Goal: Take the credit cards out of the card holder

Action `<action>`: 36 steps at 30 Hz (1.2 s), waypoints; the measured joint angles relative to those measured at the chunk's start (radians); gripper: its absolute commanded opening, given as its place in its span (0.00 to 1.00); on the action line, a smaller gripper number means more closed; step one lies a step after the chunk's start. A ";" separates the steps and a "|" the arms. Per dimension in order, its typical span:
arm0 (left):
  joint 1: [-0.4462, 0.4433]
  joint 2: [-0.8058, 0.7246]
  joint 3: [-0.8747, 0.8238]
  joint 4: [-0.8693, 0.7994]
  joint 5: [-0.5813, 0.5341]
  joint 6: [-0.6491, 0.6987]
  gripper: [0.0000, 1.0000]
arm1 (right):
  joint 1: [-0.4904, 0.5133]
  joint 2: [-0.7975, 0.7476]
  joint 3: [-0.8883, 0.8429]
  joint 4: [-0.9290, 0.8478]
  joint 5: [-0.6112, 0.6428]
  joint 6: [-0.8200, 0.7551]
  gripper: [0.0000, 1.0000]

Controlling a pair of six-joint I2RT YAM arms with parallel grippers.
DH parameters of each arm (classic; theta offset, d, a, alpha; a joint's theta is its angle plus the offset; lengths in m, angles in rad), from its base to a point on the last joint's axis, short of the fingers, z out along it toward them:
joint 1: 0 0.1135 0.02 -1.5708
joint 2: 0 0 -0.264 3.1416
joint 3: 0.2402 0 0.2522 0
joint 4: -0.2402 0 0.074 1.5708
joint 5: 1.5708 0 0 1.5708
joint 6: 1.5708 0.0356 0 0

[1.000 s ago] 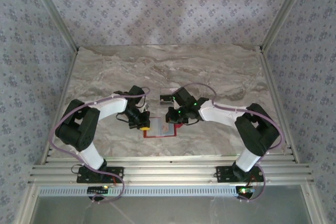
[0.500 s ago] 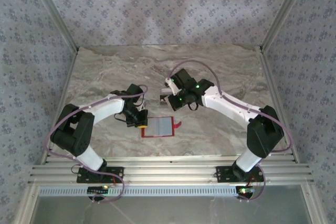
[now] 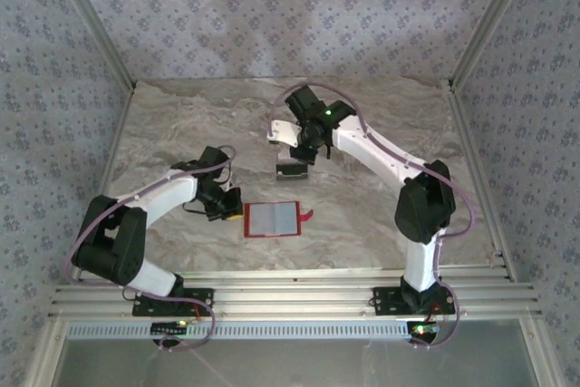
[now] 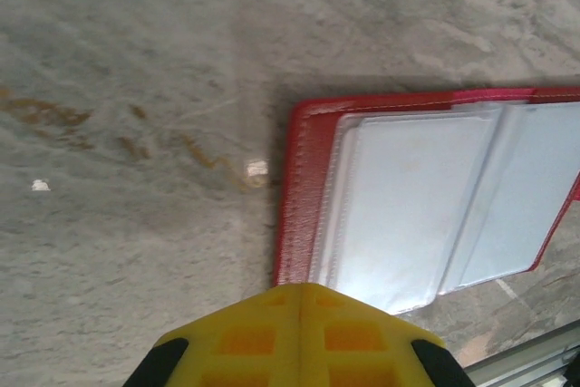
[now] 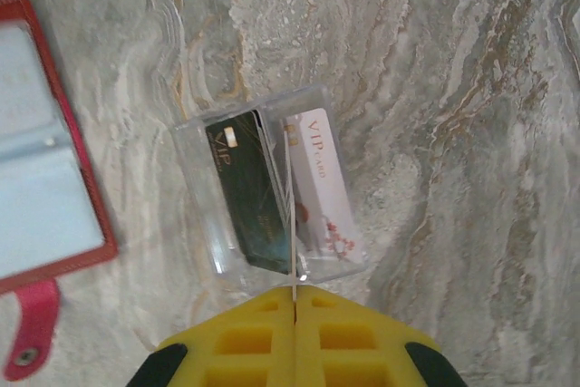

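Left gripper (image 4: 299,289) closed, at the left edge of the open flat red card holder (image 4: 292,197), pale clear pockets inside. Beyond it, a clear plastic sleeve (image 5: 195,165) on the marble table (image 5: 453,133) holds dark and white credit cards (image 5: 249,197), with the right gripper (image 5: 295,289) closed above it. Right wrist view reads "VIP" on the white one; the top view shows a dark blob.

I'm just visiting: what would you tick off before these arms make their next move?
1. Card holder lying open and flat: ok.
2. Its clear pockets emptied: ok.
3. Dark card and white VIP card out on the table, inside a clear case: ok.
4. Left gripper shut, holding nothing: ok.
5. Right gripper shut, free of the case: ok.
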 measured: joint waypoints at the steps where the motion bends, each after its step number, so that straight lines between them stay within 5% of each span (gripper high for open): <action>1: 0.011 -0.009 -0.018 0.009 0.007 -0.006 0.08 | -0.002 0.026 0.035 -0.022 0.001 -0.037 0.00; 16: 0.027 -0.018 -0.069 0.042 0.035 -0.032 0.08 | -0.024 0.311 0.396 -0.219 0.011 -0.200 0.00; 30: 0.029 -0.017 -0.069 0.041 0.035 -0.032 0.08 | -0.032 0.415 0.415 -0.268 -0.009 -0.203 0.00; 33: 0.029 -0.017 -0.069 0.041 0.035 -0.032 0.08 | -0.029 0.416 0.415 -0.267 -0.008 -0.202 0.18; 36: 0.029 -0.017 -0.069 0.041 0.035 -0.032 0.08 | -0.027 0.416 0.420 -0.257 0.002 -0.203 0.25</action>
